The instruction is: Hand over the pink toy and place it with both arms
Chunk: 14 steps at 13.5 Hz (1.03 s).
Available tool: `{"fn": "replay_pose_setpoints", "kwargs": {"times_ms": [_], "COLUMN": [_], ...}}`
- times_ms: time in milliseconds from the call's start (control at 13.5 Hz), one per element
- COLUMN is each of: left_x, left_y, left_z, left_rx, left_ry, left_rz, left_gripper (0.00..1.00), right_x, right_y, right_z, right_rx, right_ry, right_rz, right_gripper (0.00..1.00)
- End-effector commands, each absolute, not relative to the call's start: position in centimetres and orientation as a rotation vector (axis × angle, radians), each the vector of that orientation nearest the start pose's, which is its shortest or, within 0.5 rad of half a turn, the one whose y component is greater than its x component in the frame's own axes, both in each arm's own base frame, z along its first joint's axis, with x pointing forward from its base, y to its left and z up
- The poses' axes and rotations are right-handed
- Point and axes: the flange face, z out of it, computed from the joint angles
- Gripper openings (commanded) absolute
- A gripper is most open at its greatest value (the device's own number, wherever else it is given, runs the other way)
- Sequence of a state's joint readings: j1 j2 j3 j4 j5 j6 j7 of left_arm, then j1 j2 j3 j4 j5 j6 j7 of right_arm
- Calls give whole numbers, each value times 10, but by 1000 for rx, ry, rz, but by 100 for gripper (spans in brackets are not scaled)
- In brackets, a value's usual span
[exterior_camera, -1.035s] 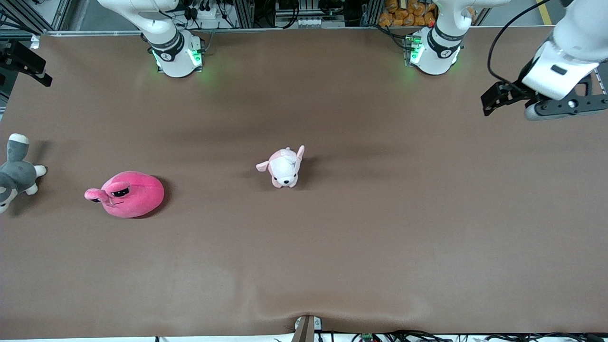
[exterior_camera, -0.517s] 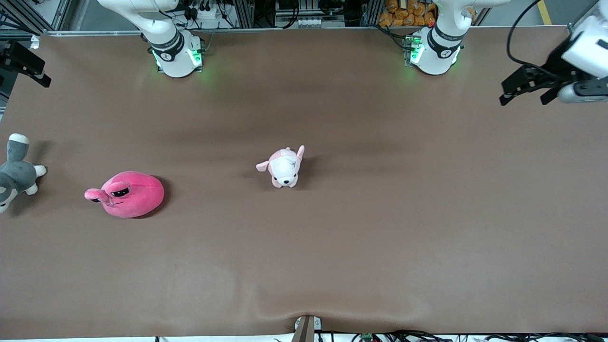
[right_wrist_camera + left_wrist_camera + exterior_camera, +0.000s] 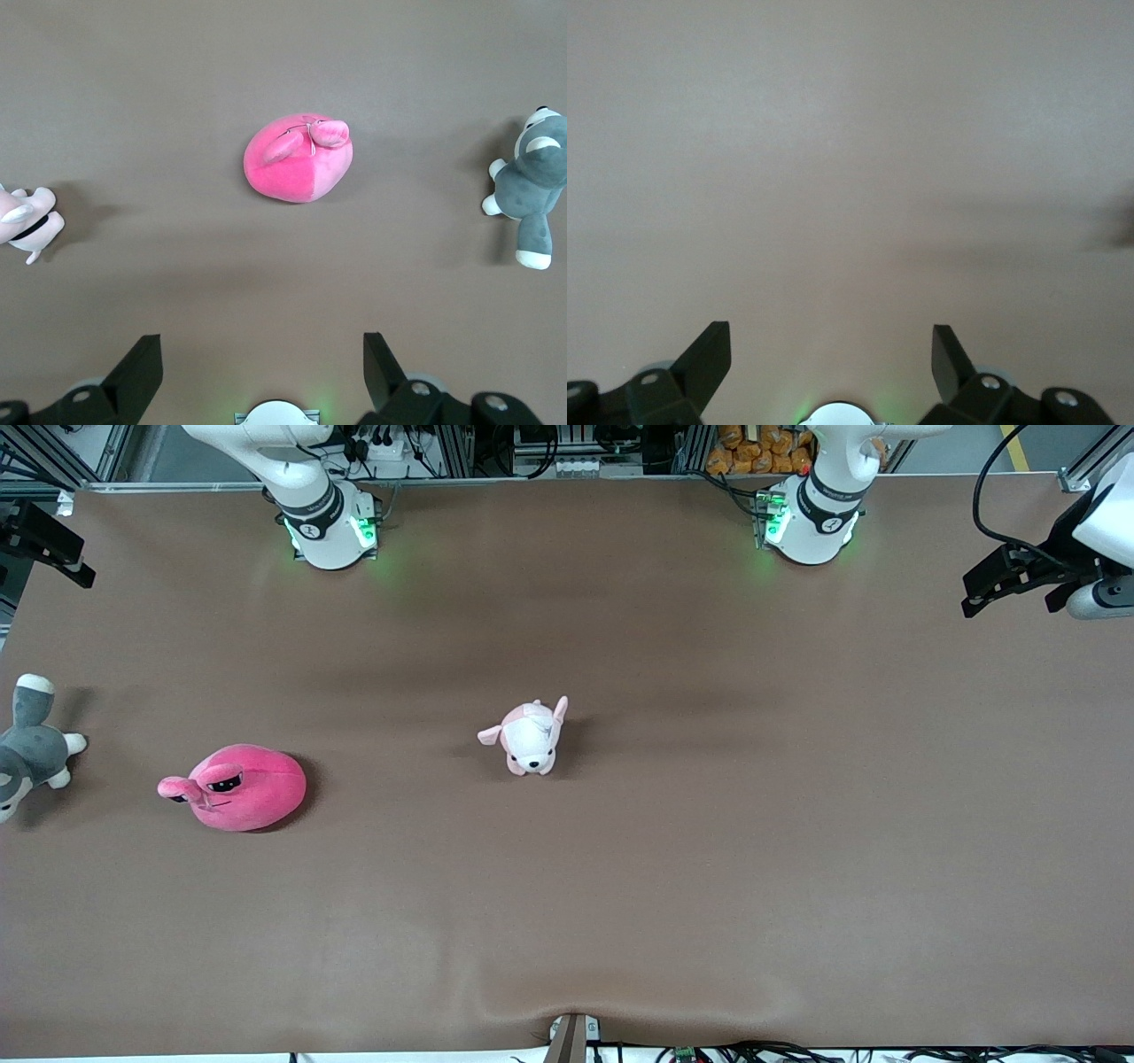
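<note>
The pink toy (image 3: 235,786), a hot-pink rounded plush with two eye stalks, lies on the brown table toward the right arm's end. It also shows in the right wrist view (image 3: 297,164). My right gripper (image 3: 263,354) is open and empty, high over the table, with the pink toy ahead of it and well apart from it; it is partly out of the front view. My left gripper (image 3: 1010,605) is open and empty, up over the left arm's end of the table. In the left wrist view my left gripper (image 3: 831,354) has only bare table below it.
A small pale pink-and-white puppy plush (image 3: 530,737) stands at the table's middle and shows in the right wrist view (image 3: 22,221). A grey-and-white plush (image 3: 31,744) lies at the edge of the right arm's end and shows in the right wrist view (image 3: 532,177).
My left gripper has moved farther toward the left arm's end of the table, still open. The plushes have not moved.
</note>
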<state>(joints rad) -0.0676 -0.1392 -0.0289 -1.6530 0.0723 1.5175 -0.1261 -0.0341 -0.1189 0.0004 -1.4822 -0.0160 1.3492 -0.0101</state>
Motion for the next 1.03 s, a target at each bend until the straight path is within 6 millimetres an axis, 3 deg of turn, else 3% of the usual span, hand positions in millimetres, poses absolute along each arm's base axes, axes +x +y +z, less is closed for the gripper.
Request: {"fn": "replay_pose_setpoints", "kwargs": {"times_ms": [0,961], "left_x": [506,501], "left_y": [-36,-43], "left_z": [667,663], "left_rx": [-3045,-3093], "left_ry": [-29,-23], "left_rz": [-21,17], "left_gripper": [100,100], "right_x": [484,484], "right_y": [-17,-17], "right_z": [712,712], "right_rx": [-3175,-3175], "right_ry": [29,36], "right_rz": [13,16], "right_gripper": [100,100]}}
